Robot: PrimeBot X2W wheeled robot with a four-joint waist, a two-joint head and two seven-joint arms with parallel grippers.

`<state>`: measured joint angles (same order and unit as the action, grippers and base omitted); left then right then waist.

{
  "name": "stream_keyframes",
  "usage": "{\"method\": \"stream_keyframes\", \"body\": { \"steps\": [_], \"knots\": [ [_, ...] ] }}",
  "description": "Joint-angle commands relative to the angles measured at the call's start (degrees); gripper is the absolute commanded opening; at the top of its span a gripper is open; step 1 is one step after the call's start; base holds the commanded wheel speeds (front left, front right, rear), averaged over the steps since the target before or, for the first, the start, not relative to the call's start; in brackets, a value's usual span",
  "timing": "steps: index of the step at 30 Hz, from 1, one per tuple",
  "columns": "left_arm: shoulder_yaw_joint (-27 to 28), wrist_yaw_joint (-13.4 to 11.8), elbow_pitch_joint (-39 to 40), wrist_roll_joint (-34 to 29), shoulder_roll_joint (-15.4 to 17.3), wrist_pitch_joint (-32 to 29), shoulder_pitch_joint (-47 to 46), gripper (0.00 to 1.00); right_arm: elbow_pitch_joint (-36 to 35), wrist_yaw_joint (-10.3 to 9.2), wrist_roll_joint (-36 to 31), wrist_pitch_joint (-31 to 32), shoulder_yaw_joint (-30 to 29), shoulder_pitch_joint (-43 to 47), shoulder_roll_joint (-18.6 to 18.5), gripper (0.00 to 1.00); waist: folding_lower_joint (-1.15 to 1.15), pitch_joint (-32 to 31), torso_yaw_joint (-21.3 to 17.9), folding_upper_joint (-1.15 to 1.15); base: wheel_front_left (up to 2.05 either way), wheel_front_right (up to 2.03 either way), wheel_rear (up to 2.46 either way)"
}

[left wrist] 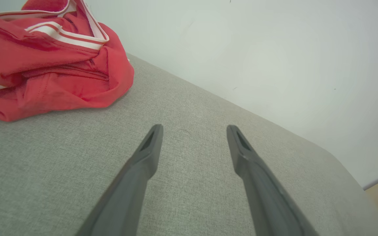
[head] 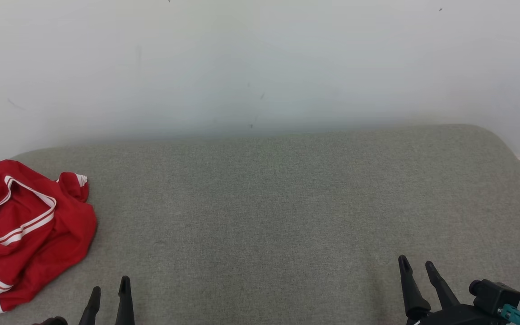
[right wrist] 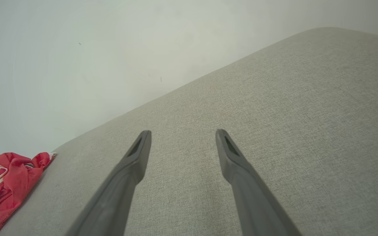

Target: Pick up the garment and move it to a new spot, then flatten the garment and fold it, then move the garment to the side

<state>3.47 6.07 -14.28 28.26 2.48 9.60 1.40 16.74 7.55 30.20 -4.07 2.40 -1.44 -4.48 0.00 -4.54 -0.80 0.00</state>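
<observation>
Head view: red jersey (head: 30, 234), white-striped, lies crumpled at the left edge of the grey fabric-covered desk (head: 287, 203), ahead and to the left of my left jaws. Both pairs of jaws are spread wide and hold nothing, over bare fabric. The heap shows no clear long axis. Left jaws near it; right jaws well apart. Judgement: the left arm takes the pick-up, reaching forward-left.

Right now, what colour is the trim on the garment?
White striped trim on a red garment; clearest in the left wrist view.
</observation>
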Motion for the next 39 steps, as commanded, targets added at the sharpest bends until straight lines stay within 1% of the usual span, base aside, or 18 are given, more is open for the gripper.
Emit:
{"method": "stream_keyframes", "body": {
  "steps": [1,19,39],
  "knots": [
    [0.0,0.2,0.2,-1.3,0.4,0.6,0.2,1.00,-0.4,-0.08,-1.6,-0.4,0.2,0.1,-0.3,1.00,0.00,-0.1,0.0,0.00,0.00,0.00,0.00],
    [-0.7,0.2,-0.5,-9.8,0.4,2.9,1.2,1.00,-0.3,-0.09,-10.4,-2.0,1.2,1.0,-0.3,1.00,0.00,-1.1,0.0,0.00,0.00,0.00,0.00],
    [-0.7,-0.2,0.0,-15.8,0.5,4.9,2.6,1.00,0.0,-0.11,-18.2,-3.7,2.1,1.6,-0.6,1.00,0.00,-1.9,-0.8,0.00,0.00,0.00,0.00]
  ]
}}
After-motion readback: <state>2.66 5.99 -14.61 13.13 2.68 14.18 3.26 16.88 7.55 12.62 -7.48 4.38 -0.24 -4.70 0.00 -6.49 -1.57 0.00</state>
